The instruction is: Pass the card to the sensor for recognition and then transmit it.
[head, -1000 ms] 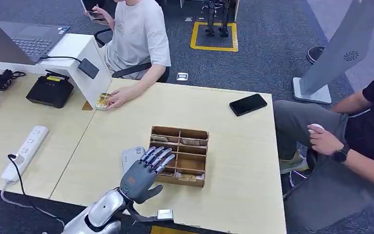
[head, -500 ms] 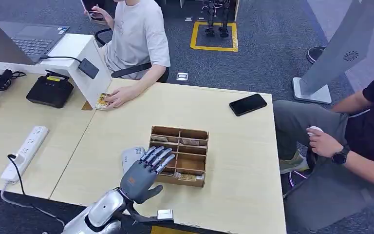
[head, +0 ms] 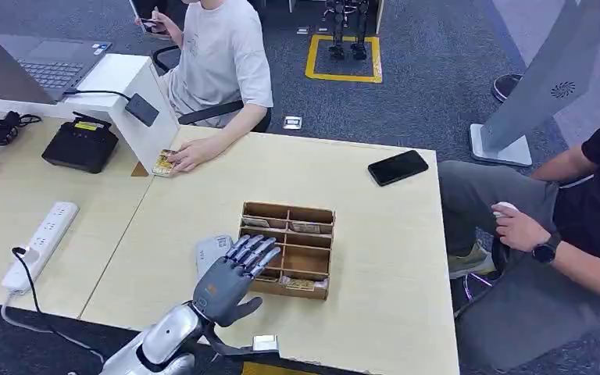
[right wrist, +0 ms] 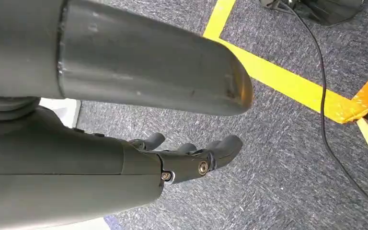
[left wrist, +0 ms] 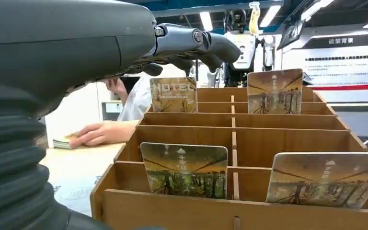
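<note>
From the head view, the robot's silver-armed left hand [head: 230,281] hovers at the near left corner of the brown slotted wooden card rack [head: 288,248], fingers spread apart and holding nothing. Pale hotel key cards [head: 305,227] stand in several slots, and a flat grey sensor pad [head: 210,251] lies on the light wooden table [head: 375,258] just beside the rack, partly under the fingers. My read: the step in hand is picking a card, so the hand wants to drop over one slot, not the divider.

Left wrist view now: dark fingers [left wrist: 206,43] reach out above the rack, apart, nothing between them. The nearest printed card [left wrist: 184,170] leans in the front compartment, its top edge proud of the wall. That edge looks like the place to pinch, thumb on one face, lifting straight up so it clears the slot.

Right wrist view: the right hand [right wrist: 191,153] hangs over grey carpet, fingers loosely extended, holding nothing
</note>
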Motion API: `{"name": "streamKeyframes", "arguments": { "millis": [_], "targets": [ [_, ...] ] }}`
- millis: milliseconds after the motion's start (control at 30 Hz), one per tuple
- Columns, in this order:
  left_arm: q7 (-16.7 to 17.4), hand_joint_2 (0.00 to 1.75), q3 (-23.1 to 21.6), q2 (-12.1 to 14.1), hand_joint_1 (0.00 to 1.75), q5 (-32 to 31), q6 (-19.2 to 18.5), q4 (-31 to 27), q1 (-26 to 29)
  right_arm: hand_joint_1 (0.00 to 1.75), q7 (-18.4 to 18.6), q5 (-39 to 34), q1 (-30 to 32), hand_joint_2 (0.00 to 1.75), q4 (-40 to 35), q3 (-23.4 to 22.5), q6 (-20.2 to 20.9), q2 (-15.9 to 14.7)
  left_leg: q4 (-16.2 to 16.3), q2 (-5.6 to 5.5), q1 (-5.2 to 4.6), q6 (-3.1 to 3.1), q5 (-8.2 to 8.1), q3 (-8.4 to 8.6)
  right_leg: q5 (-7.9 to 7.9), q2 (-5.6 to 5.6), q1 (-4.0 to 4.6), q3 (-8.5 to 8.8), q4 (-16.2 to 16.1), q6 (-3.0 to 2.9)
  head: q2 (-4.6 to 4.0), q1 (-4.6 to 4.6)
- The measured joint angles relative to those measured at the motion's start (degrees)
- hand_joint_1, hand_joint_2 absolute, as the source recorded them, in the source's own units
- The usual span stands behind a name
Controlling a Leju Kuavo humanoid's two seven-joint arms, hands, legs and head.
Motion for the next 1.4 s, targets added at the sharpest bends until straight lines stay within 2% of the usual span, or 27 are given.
{"name": "streamKeyframes", "arguments": {
  "millis": [200, 867, 900, 967, 1000, 1167, 1200, 1267, 1300, 1333, 1400],
  "targets": [
    [0.0, 1.75, 0.0, 0.1, 0.0, 1.4, -2.2, 0.0, 0.1, 0.0, 0.0, -0.1, 0.0, 0.0, 0.0, 0.0, -0.2, 0.0, 0.0, 0.0, 0.0, 0.0, 0.0, 0.0, 0.0, 0.0, 0.0, 0.0, 0.0, 0.0, 0.0, 0.0],
    [0.0, 1.75, 0.0, 0.5, 0.0, 1.6, -3.8, 0.0, 0.3, 0.0, 0.1, -0.2, 0.0, 0.0, -0.1, 0.0, -0.2, 0.0, 0.0, 0.0, 0.0, 0.0, 0.0, 0.0, 0.0, 0.0, 0.0, 0.0, 0.0, 0.0, 0.0, 0.0],
    [0.0, 1.75, 0.0, 0.5, 0.12, 1.6, -4.0, 0.0, 0.3, 0.0, 0.1, -0.2, 0.0, 0.0, -0.1, 0.0, -0.2, 0.0, 0.0, 0.0, 0.0, 0.0, 0.0, 0.0, 0.0, 0.0, 0.0, 0.0, 0.0, 0.0, 0.0, 0.0],
    [0.0, 1.75, 0.0, 0.5, 0.12, 1.7, -4.8, 0.0, 0.2, 0.0, 0.2, -0.2, 0.0, 0.0, -0.1, 0.0, -0.2, 0.0, 0.0, 0.0, 0.0, 0.0, 0.0, 0.0, 0.0, 0.0, 0.0, 0.0, 0.0, 0.0, 0.0, 0.0],
    [0.0, 1.75, 0.0, 0.5, 0.65, 1.9, -5.2, 0.0, 0.3, 0.0, 0.2, -0.2, 0.0, 0.0, -0.1, 0.0, -0.2, 0.0, 0.0, 0.0, 0.0, 0.0, 0.0, 0.0, 0.0, 0.0, 0.0, 0.0, 0.0, 0.0, 0.0, -0.02],
    [0.0, 1.75, -0.1, 0.7, 0.65, 2.0, -5.9, 0.0, 0.2, 0.0, 0.2, -0.1, 0.0, 0.0, -0.1, 0.0, -0.2, 0.0, 0.0, 0.0, 0.0, 0.0, 0.0, 0.0, 0.0, 0.0, 0.0, 0.0, 0.0, 0.0, 0.0, 0.0],
    [0.0, 1.75, -0.1, 0.8, 1.64, 2.1, -5.9, 0.0, 0.2, 0.0, 0.2, -0.1, 0.0, 0.0, -0.1, 0.0, -0.2, 0.0, 0.0, 0.0, 0.0, 0.0, 0.0, 0.0, 0.0, 0.0, 0.0, 0.0, 0.0, 0.0, 0.0, 0.0],
    [0.0, 1.75, -0.1, 0.9, 1.73, 2.1, -5.9, 0.0, 0.2, 0.0, 0.5, -0.1, 0.0, 0.0, -0.1, 0.0, -0.2, 0.0, 0.0, 0.0, 0.0, 0.0, 0.0, 0.0, 0.0, 0.0, 0.0, 0.0, 0.0, 0.0, 0.0, 0.0],
    [0.0, 1.75, -0.1, 0.9, 1.62, 2.1, -6.0, 0.0, 0.2, 0.0, 0.6, -0.1, 0.0, 0.0, -0.1, 0.0, -0.2, 0.0, 0.0, 0.0, 0.0, 0.0, 0.0, 0.0, 0.0, 0.0, 0.0, 0.0, 0.0, 0.0, 0.0, 0.0],
    [0.0, 1.75, -0.1, 0.9, 1.64, 2.1, -6.0, 0.0, 0.2, 0.0, 0.6, -0.1, 0.0, 0.0, -0.1, 0.0, -0.2, 0.0, 0.0, 0.0, 0.0, 0.0, 0.0, 0.0, 0.0, 0.0, 0.0, 0.01, 0.0, 0.0, 0.0, 0.0],
    [0.0, 1.75, -0.1, 0.9, 1.57, 2.5, -6.3, 0.0, 0.1, 0.0, 0.7, 0.0, 0.0, 0.0, -0.1, 0.0, -0.2, 0.0, 0.0, 0.0, 0.0, 0.0, 0.0, 0.0, 0.0, 0.0, 0.0, 0.01, 0.0, 0.0, 0.0, 0.02]
  ]
}}
